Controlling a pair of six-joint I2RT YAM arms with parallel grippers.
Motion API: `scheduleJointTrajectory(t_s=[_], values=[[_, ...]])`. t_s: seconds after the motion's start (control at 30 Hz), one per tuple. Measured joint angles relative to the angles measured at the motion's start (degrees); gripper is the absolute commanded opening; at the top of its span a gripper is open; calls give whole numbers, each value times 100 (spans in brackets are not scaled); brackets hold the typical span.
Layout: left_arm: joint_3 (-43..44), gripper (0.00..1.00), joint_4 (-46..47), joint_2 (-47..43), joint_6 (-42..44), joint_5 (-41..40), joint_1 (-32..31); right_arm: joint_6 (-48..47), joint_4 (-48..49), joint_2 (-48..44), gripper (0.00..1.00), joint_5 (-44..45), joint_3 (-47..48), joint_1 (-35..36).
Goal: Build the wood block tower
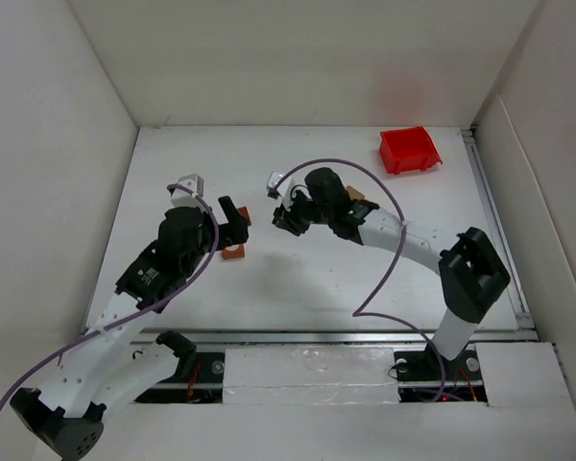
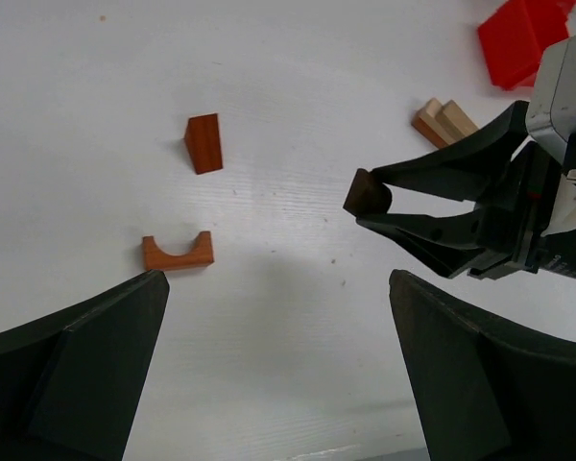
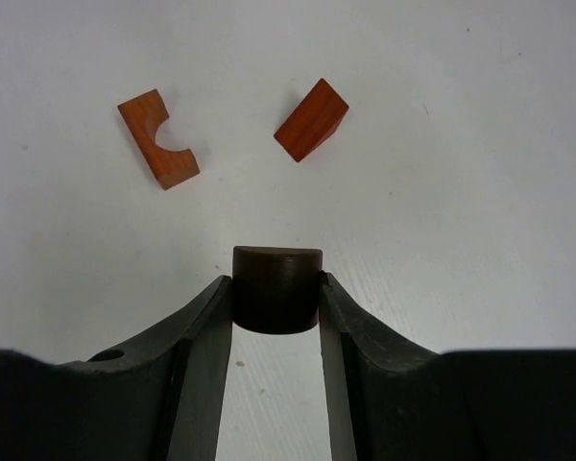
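Note:
A small orange-brown arch block lies on the white table, also in the right wrist view and top view. A reddish-brown wedge block lies a little beyond it, apart from it. My right gripper is shut on a dark brown half-round block and holds it above the table, right of the two loose blocks. My left gripper is open and empty, over the table just near of the arch block. Two tan blocks lie side by side behind the right gripper.
A red plastic bin stands at the back right, also in the left wrist view. White walls enclose the table on three sides. The two grippers are close together near the table's middle.

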Motion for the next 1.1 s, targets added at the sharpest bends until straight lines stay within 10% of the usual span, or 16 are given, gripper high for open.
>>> scheduleJointTrajectory(t_s=[0.5, 1.1], values=[[-57, 93, 1259, 664, -935, 2599, 0, -1139, -354, -2061, 0, -1908, -837, 74], [-396, 53, 1843, 789, -1296, 3451, 2, -1357, -505, -1882, 1, -1875, -822, 291]])
